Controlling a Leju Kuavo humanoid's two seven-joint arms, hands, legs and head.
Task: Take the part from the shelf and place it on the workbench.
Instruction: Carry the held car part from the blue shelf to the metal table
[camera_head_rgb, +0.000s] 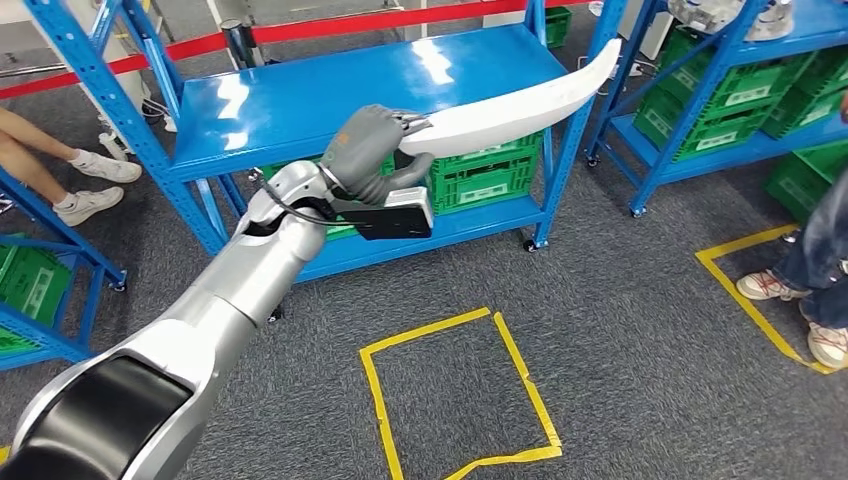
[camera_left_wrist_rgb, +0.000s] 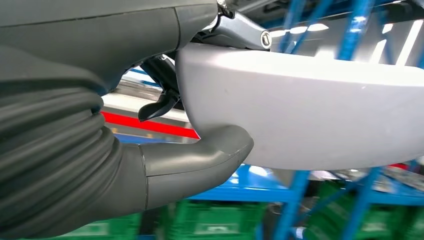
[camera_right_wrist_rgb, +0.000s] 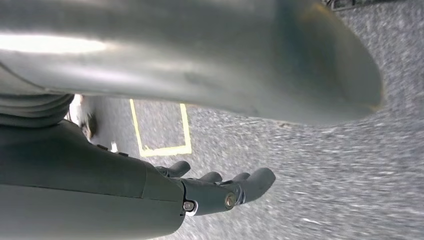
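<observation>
Here, the left robot hand (camera_head_rgb: 378, 150) grips one end of a long, curved white part (camera_head_rgb: 520, 100), its thumb under the part and its darker fingers over the top. The part is held in the air just in front of the blue shelf (camera_head_rgb: 320, 95), with its far, pointed end reaching toward the upright post at the shelf's right corner. It rests on nothing. In the left wrist view the thick grey thumb (camera_left_wrist_rgb: 200, 160) presses against the underside of the part (camera_left_wrist_rgb: 320, 115). Green crates (camera_head_rgb: 485, 180) sit on the lower level of the shelf, behind the robot hand. On the grey carpet in front of the shelf, yellow tape (camera_head_rgb: 455, 390) marks a rough square. The right robot hand (camera_right_wrist_rgb: 220, 192) hangs over the carpet, well away from the shelf, its fingers loosely extended and apart, holding nothing. A person's shoes (camera_head_rgb: 95, 185) show to the left of the shelf, another person's legs to its right.
</observation>
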